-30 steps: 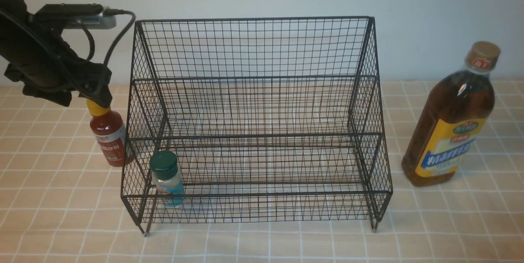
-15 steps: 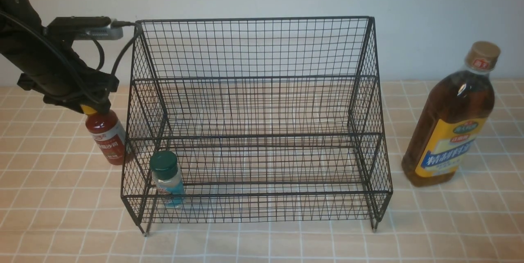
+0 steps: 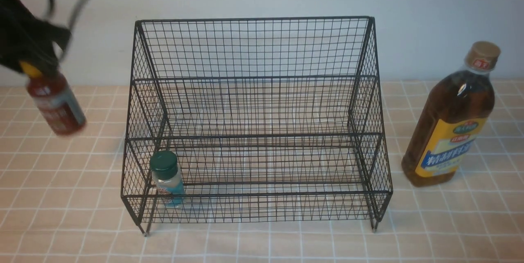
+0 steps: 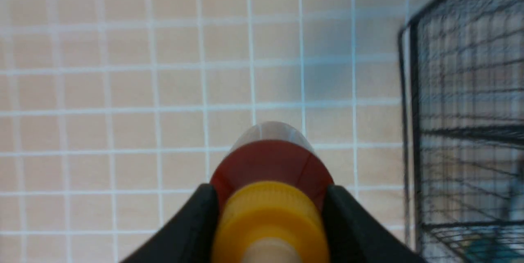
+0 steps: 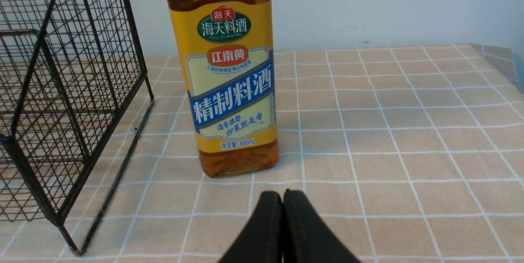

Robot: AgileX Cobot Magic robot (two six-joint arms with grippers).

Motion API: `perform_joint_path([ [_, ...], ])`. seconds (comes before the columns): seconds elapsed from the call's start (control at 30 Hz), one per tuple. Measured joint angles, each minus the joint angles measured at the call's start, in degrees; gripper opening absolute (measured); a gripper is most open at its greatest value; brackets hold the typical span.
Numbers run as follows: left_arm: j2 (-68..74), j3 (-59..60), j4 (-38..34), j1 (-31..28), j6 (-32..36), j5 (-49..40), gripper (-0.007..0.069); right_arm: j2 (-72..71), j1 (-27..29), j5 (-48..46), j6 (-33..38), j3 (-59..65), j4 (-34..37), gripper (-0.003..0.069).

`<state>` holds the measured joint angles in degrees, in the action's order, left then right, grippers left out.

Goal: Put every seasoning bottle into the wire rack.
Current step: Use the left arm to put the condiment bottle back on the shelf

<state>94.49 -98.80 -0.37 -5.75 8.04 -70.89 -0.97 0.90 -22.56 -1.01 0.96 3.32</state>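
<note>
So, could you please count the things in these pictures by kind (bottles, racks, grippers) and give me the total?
Bottles: 3 (red sauce bottle, small green-capped shaker, tall brown bottle)
Racks: 1 (wire rack)
Grippers: 2 (left gripper, right gripper)
Total: 6

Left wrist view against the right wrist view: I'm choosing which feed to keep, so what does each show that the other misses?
Only the left wrist view: the red sauce bottle, clamped at its yellow cap by the left gripper.
Only the right wrist view: the tall amber bottle standing upright on the tiled table beside the wire rack, apart from it, and the right gripper, shut and empty.
Both: part of the wire rack and the tiled table.
</note>
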Motion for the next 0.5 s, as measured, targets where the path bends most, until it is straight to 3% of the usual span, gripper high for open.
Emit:
perform_joint_path([
  [0.07, -2.85, -0.55, 0.00, 0.99, -0.57, -0.36, 0.0290, 0.00, 0.00, 0.00, 0.00, 0.00, 0.00, -0.0011],
  [0.23, -9.28, -0.73, -0.64, 9.71, -1.81, -1.62, 0.0290, 0.00, 0.00, 0.00, 0.00, 0.00, 0.00, -0.0011],
  [0.5, -7.87, -0.73, -1.75, 21.57, -6.85, 0.66, 0.0290, 0.00, 0.00, 0.00, 0.00, 0.00, 0.00, -0.0011],
])
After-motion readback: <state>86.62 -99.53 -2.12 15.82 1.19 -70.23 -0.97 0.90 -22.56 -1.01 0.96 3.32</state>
